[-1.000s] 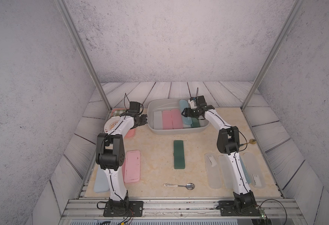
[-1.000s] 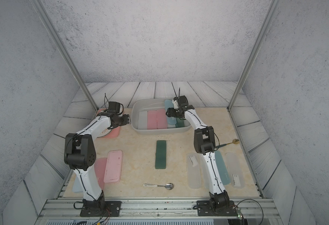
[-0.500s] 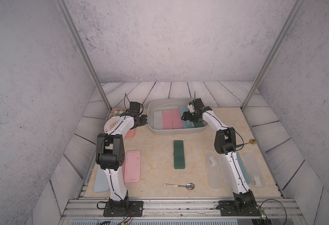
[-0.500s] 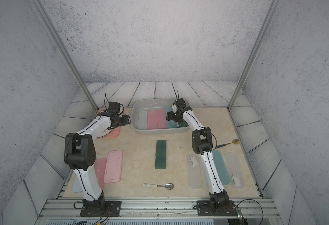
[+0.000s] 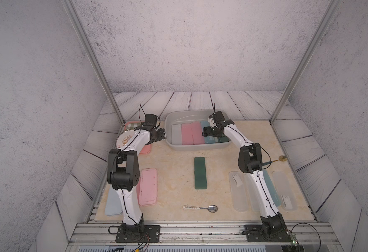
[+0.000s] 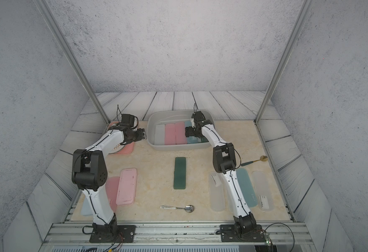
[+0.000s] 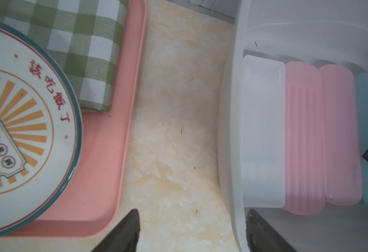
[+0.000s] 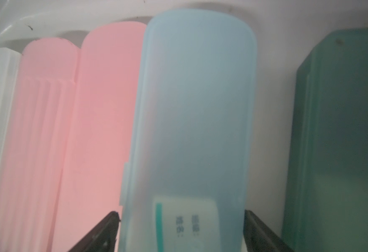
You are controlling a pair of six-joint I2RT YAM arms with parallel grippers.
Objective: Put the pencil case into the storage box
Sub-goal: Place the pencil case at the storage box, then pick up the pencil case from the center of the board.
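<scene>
The light grey storage box (image 5: 191, 147) (image 6: 174, 147) stands at the back middle of the table. A white case, two pink cases (image 8: 96, 109), a light blue pencil case (image 8: 196, 109) (image 5: 205, 126) and a dark green case (image 8: 340, 131) lie in it side by side. My right gripper (image 8: 179, 215) (image 5: 211, 136) is down inside the box, open, one finger on each side of the light blue pencil case with a thin gap on the pink side. My left gripper (image 7: 192, 215) (image 5: 162, 135) is open and astride the box's left wall, holding nothing.
A pink tray (image 7: 104, 174) with a green checked cloth and a plate sits left of the box. On the table lie a dark green case (image 5: 200, 172), a pink case (image 5: 148, 186), a spoon (image 5: 200, 208), a gold spoon (image 5: 282, 158) and translucent cases (image 5: 237, 189) at the front right.
My right gripper has come down into the box with the light blue pencil case, and its jaws have widened off it. The left arm has not moved.
</scene>
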